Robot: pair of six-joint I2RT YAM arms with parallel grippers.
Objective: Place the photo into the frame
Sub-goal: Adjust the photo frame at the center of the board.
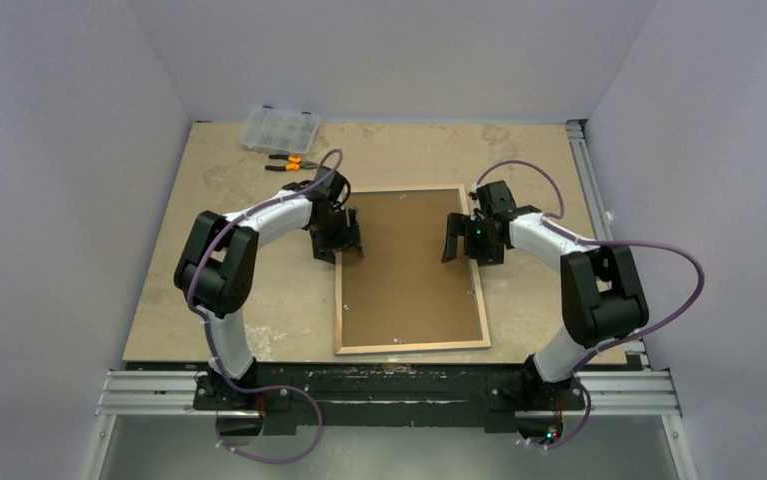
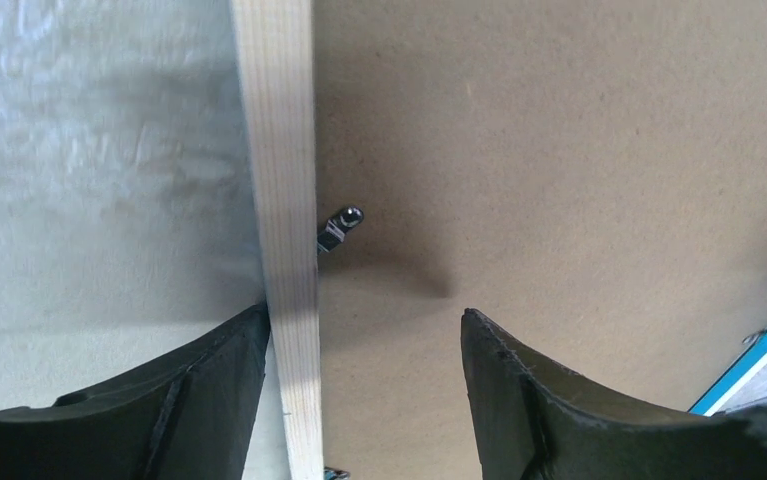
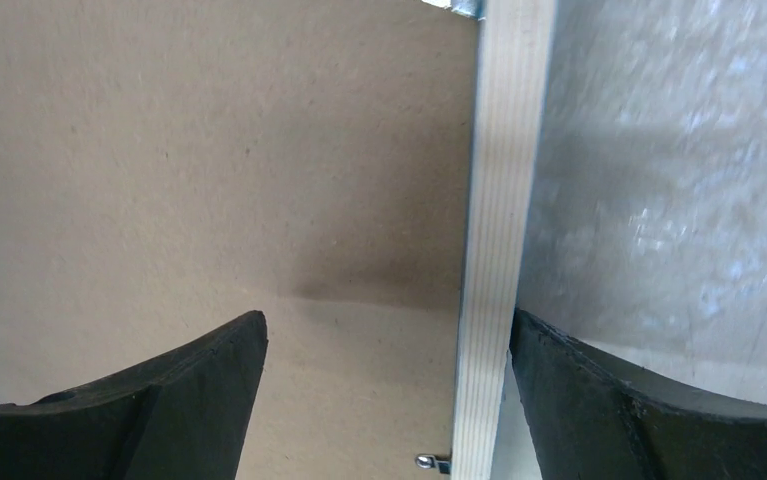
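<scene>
Pre-grasp: left hand (image 2: 364, 315) and right hand (image 3: 387, 318) spread open, frame (image 2: 284, 150) rail between each one's fingers. Next, likely: clamping evenly, lifting level.

light: bright, even | shadows: soft, on backing board (image 2: 559, 150) | right wrist: slight blur

Your top external camera looked down from above and behind the arm bases, which sat at its bottom edge, far enough back to take in the whole table (image 1: 419, 150). Your left wrist camera faced straight down, very close, with the left gripper (image 2: 364, 315) filling its lower corners and a wooden rail of the frame (image 2: 284, 150) running left of centre. Your right wrist camera looked down likewise past the right gripper (image 3: 387, 318), with a rail right of centre. All three views shared the brown backing board (image 1: 409, 265).
</scene>
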